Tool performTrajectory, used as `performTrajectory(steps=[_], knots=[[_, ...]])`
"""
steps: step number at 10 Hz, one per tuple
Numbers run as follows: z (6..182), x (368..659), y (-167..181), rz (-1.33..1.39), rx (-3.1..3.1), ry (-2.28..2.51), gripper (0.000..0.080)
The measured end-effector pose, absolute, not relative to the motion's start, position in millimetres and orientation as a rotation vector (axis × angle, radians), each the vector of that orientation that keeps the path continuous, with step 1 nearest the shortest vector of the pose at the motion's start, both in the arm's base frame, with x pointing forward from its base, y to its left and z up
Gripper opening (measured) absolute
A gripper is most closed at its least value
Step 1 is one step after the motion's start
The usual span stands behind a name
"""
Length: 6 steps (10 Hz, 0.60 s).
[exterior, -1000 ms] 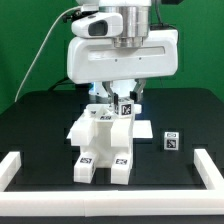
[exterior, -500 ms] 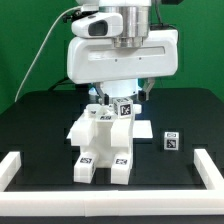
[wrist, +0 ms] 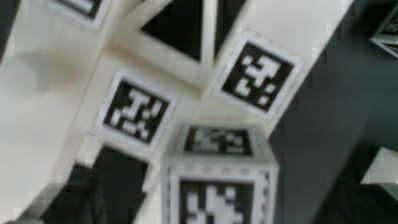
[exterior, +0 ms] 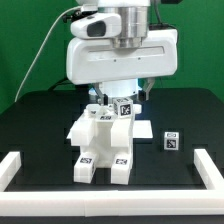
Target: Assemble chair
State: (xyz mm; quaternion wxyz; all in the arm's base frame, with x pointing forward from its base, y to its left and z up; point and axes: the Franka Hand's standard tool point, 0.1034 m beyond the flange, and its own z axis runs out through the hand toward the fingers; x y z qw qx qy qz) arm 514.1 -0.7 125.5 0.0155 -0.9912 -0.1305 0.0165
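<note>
The black table (exterior: 40, 130) fills the exterior view, taking the picture's centre as the dial; the white robot arm (exterior: 120, 50) comes down from 12 o'clock, its broad housing over the middle; low white border rails (exterior: 15, 165) run along the near edge, with corners at 7 and 5 o'clock.

The chair (exterior: 100, 150), a partly built white blocky assembly, stands on the table at the centre, directly under the arm; two short blocks jut forward toward 6 o'clock, each with a black-and-white tag on its face, and a narrower tagged part rises at its 12 o'clock end.

The gripper (exterior: 122, 100) hangs at that raised end; its jaws stand wide, one finger on each side of the tagged top part, with a gap showing and nothing gripped.

A small tagged block (exterior: 171, 141) lies alone on the table at 3 o'clock of the chair, well apart from it.

In the wrist view the chair (wrist: 139, 105) appears close and blurred; several square tags crowd its white faces, one tag (wrist: 258, 77) tilted against the dark table.
</note>
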Motion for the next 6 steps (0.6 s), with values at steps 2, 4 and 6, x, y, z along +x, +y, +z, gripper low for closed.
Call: performTrajectory(steps=[2,4,6], knots=[[120.8,512.9,-1.9,0.077,-3.07,-0.328,0.0649],[120.7,513.0,-2.3,0.076,-3.07,-0.328,0.0649],[120.5,512.9,-2.4,0.077,-3.07,-0.328,0.0375]])
